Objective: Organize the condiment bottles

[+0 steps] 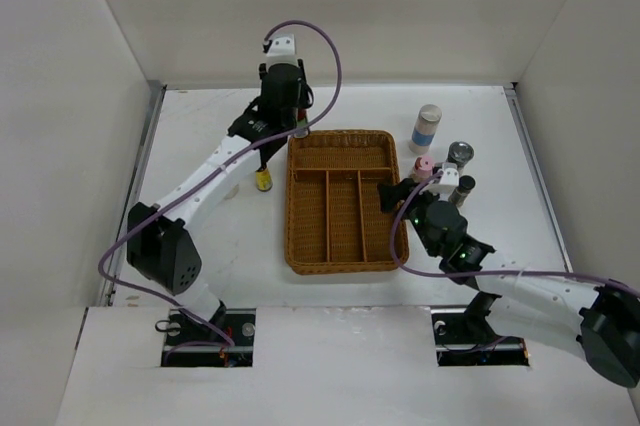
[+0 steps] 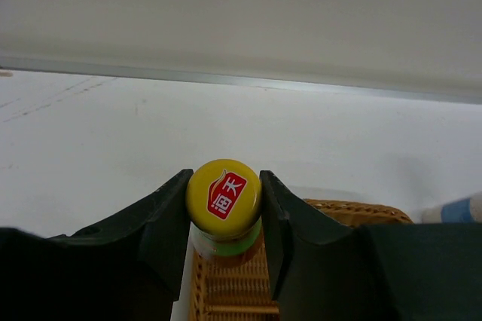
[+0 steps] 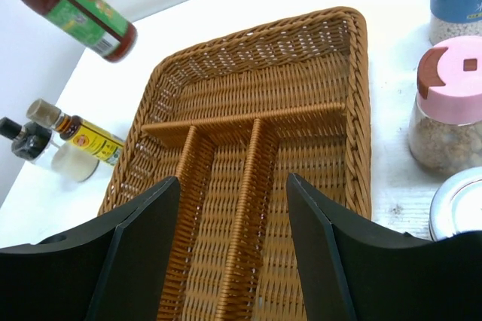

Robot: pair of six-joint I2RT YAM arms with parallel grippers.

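Over the upper left corner of the wicker tray (image 3: pixel 359 95), the green-labelled bottle (image 2: pixel 224 197) hangs clear of the weave. Its yellow cap is pinched between the fingers of the left tool (image 2: pixel 224 185), which is closed narrowly on it. From the right wrist it shows tilted at the upper left of the frame, not yet set down.

Every compartment of the tray, the cross section and the three lanes below it, shows bare wicker. By these pictures no bottle is stowed, and this one looks to be the first.

Left of the tray on the worktop (image 1: pixel 200 116) stand a yellow-labelled bottle (image 3: pixel 90 136) and a dark-capped bottle (image 3: pixel 30 136). Right of the tray stand the blue-banded jar (image 1: pixel 427 126), the silver-topped shaker (image 1: pixel 460 154) and the pink-lidded jar (image 3: pixel 456 87). A dark-topped bottle (image 1: pixel 466 186) is close beside them.

The right tool (image 3: pixel 232 185) hovers over the tray's lower right part, jaws wide and holding nothing.
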